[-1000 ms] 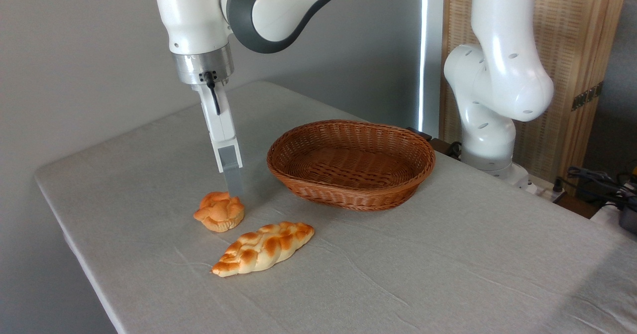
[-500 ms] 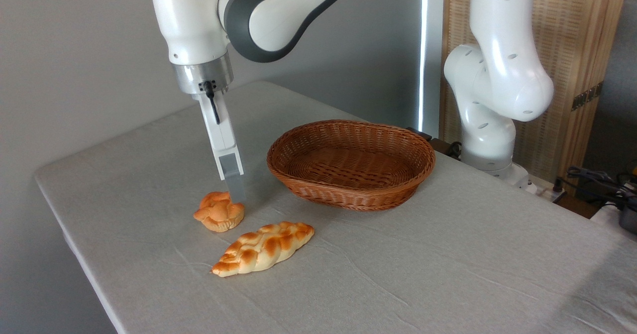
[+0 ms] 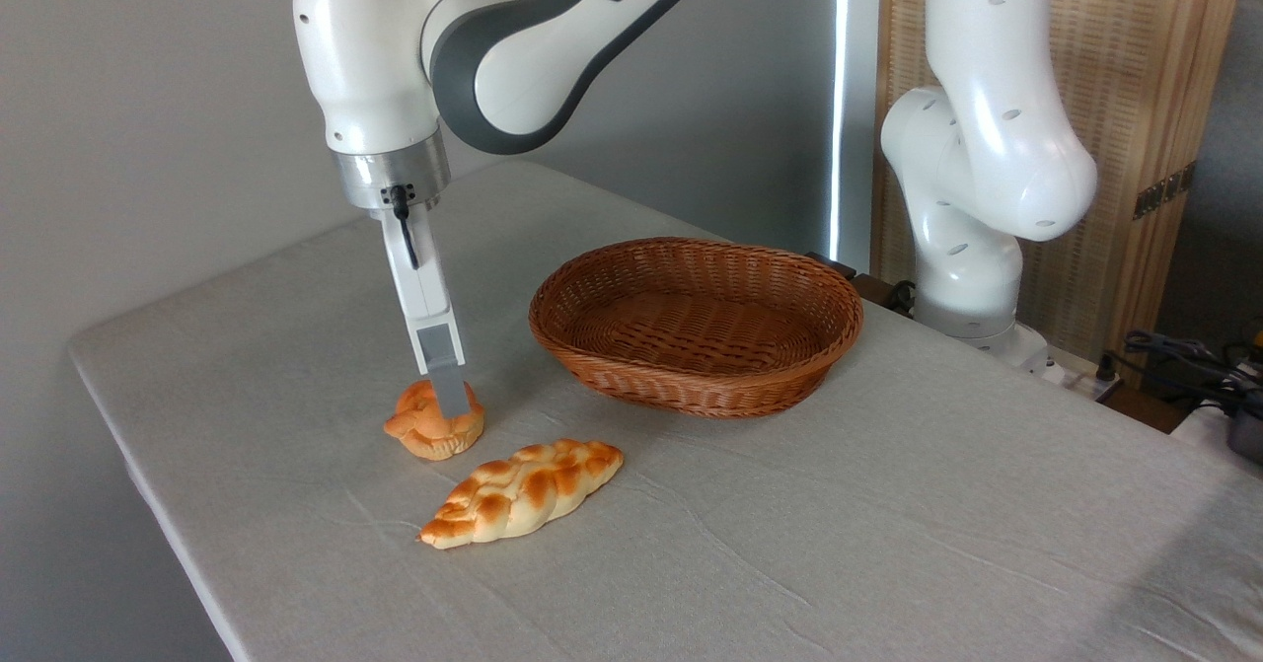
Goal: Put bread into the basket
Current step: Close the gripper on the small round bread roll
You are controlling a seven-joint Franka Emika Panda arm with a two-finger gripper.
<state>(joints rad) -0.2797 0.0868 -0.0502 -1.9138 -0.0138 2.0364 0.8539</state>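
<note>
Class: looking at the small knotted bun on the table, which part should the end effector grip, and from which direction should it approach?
Probably from straight above, closing across the small knotted bun at its paler base: it sits upright, round and compact, and the braided loaf lies apart, leaving its sides free.

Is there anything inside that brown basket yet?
No: the basket shows only bare woven floor. Its near wall hides a thin strip of that floor. Both breads lie outside it.

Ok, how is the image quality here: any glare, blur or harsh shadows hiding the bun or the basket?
Camera view: soft, even light, sharp throughout; bun and basket are clear, shadows faint. The only glare is the bright strip behind the arm. The gripper covers part of the bun.
</note>
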